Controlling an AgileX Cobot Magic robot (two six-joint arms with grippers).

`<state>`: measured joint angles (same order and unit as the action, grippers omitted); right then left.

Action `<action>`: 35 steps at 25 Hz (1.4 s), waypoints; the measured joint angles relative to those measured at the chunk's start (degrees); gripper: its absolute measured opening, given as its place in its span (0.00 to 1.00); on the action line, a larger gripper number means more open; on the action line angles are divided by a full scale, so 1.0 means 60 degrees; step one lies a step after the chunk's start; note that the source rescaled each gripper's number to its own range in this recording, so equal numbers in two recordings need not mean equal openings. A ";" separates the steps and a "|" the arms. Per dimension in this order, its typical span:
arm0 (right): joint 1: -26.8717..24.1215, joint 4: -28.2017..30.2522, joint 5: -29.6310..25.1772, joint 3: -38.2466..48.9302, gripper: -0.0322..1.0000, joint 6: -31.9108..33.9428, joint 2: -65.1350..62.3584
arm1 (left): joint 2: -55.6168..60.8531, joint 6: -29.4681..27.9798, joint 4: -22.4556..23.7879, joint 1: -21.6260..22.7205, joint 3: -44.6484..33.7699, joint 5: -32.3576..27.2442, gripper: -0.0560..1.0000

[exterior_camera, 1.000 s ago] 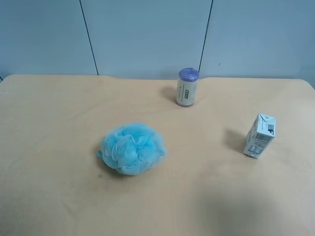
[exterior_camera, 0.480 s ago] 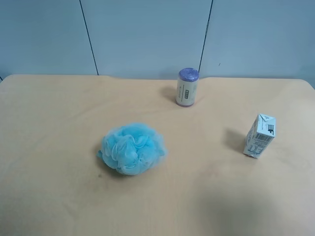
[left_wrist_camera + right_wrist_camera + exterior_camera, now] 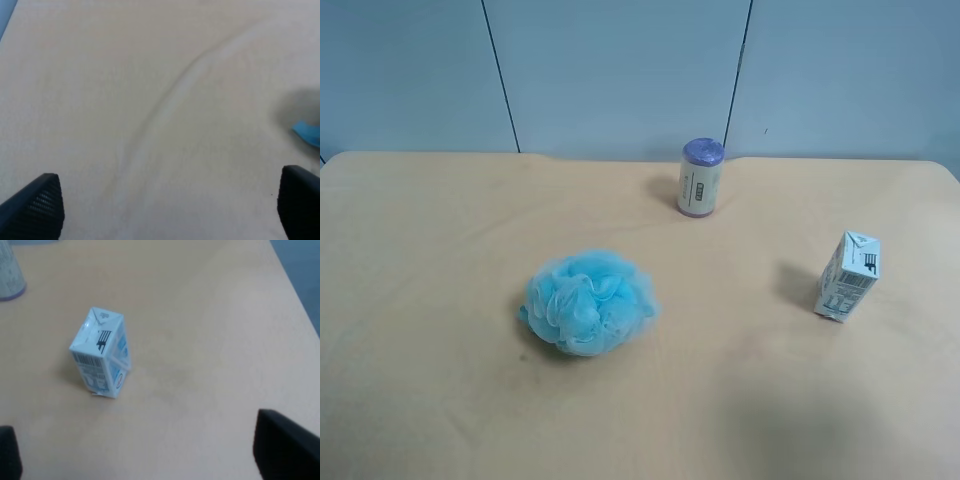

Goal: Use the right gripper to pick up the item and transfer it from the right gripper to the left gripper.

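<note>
A tan table (image 3: 440,220) fills the scene, creased faintly under the left wrist camera. Neither arm shows in the exterior high view. The left gripper (image 3: 167,200) hangs spread wide over bare tabletop, holding nothing, with a sliver of the blue bath pouf (image 3: 307,133) at the edge of its view. The right gripper (image 3: 142,442) is likewise spread and empty, its dark fingers (image 3: 287,452) well above the table.

In the exterior high view, taking the table's middle as the dial, the pouf (image 3: 588,302) sits at about 8 o'clock. The small carton (image 3: 848,276) stands at about 4 o'clock, and it is probably the item, since the right wrist camera looks straight at it (image 3: 101,353), ahead of the fingers and apart from them. Farthest, at 1 o'clock, stands a purple-capped cylinder (image 3: 701,178) before the blue-grey wall (image 3: 620,70).

The carton is tall, narrow and turned cornerwise. One finger arriving first could tip or skid it. A hard squeeze may crumple it, and a grip around its middle would leave the left gripper little to take.
</note>
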<state>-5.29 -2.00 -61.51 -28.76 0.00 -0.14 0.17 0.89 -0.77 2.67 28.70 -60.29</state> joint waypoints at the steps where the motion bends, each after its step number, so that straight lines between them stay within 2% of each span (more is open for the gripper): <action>1: 0.0000 0.0000 0.0000 0.0000 0.83 0.0000 0.0000 | 0.0000 0.0000 0.0000 0.0000 0.0000 0.0000 0.88; 5: 0.0000 -0.0039 0.0359 -0.0271 0.84 0.0113 0.0138 | 0.0000 -0.0005 0.0000 0.0000 0.0000 0.0000 0.88; 9: 0.0000 -0.0338 0.0704 -0.1070 0.96 0.0121 0.1349 | 0.0000 -0.0005 0.0000 0.0000 0.0000 0.0000 0.88; 12: 0.0000 -0.0503 0.0716 -0.1770 0.99 0.0121 0.2689 | 0.0000 -0.0005 0.0000 0.0000 0.0000 0.0000 0.88; 19: 0.0000 -0.0859 0.0730 -0.3055 1.00 0.0580 0.6028 | 0.0000 0.0004 0.0000 0.0000 0.0000 0.0000 0.88; 27: 0.0000 -0.1040 0.1582 -0.3078 1.00 0.1948 0.9229 | 0.0000 0.0004 0.0000 0.0000 0.0000 0.0000 0.88; 30: 0.0000 -0.1040 0.1675 -0.3078 1.00 0.2190 1.0322 | 0.0000 -0.0009 0.0000 0.0000 0.0000 0.0000 0.88; 35: 0.0000 -0.1052 0.2333 -0.3078 1.00 0.2432 1.1773 | 0.0000 -0.0009 0.0000 0.0000 0.0000 0.0000 0.88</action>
<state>-5.29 -8.32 -47.51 -47.23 14.59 70.49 0.17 0.84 -0.77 2.67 28.70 -60.29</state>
